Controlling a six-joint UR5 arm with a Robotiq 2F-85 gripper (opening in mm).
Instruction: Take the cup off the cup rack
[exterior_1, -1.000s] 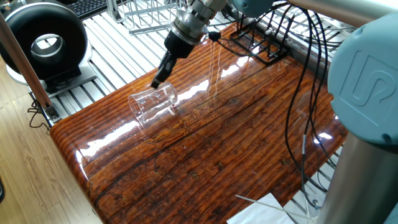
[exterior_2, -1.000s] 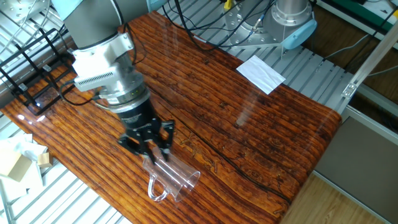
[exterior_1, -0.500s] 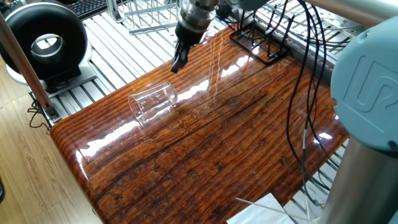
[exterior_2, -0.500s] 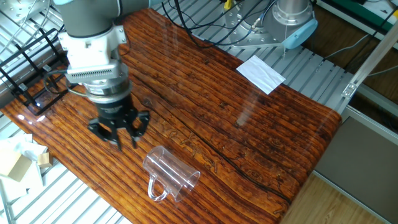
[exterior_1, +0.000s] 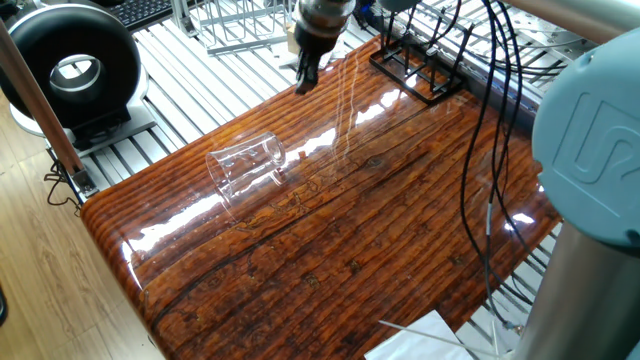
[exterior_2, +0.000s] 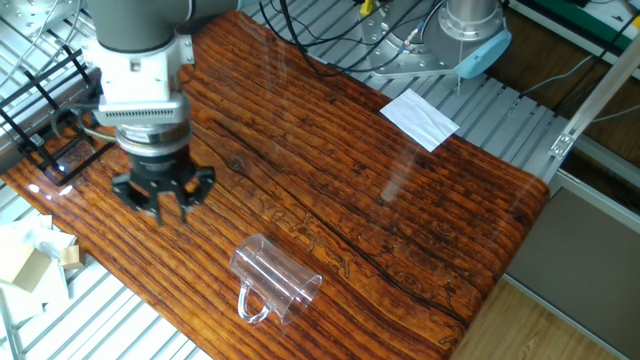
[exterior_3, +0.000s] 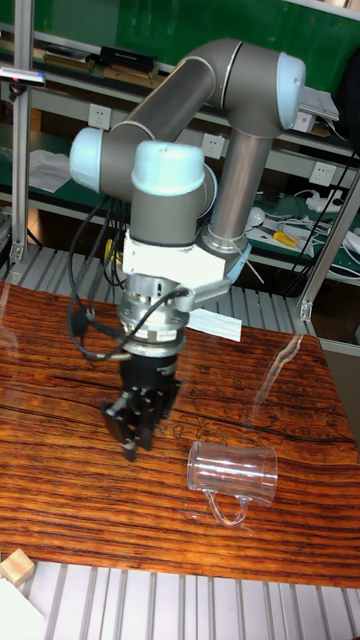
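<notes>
1. While lying on its side on the glossy striped wooden table (exterior_1: 350, 250), the small clear glass mug with a loop handle (exterior_1: 245, 165) is resting near the table's edge, its handle pointing toward that edge in the other fixed view (exterior_2: 272, 280).
2. Hanging above the table, well apart from the mug, the black two-finger gripper (exterior_2: 160, 205) of the grey UR5 arm is holding nothing, its jaws standing apart with only air between them.
3. Sitting at the far end of the table, the small black thin-wire cup rack (exterior_1: 415, 65) is standing upright with no mug on its rods.
4. Lying on the table's other end, a white sheet of paper (exterior_2: 420, 118) is showing flat and apart from everything else.
5. Seen from the tall fixed view, the gripper (exterior_3: 133, 425) is pointing straight down just beside the mug (exterior_3: 232, 473), clear of it.
</notes>
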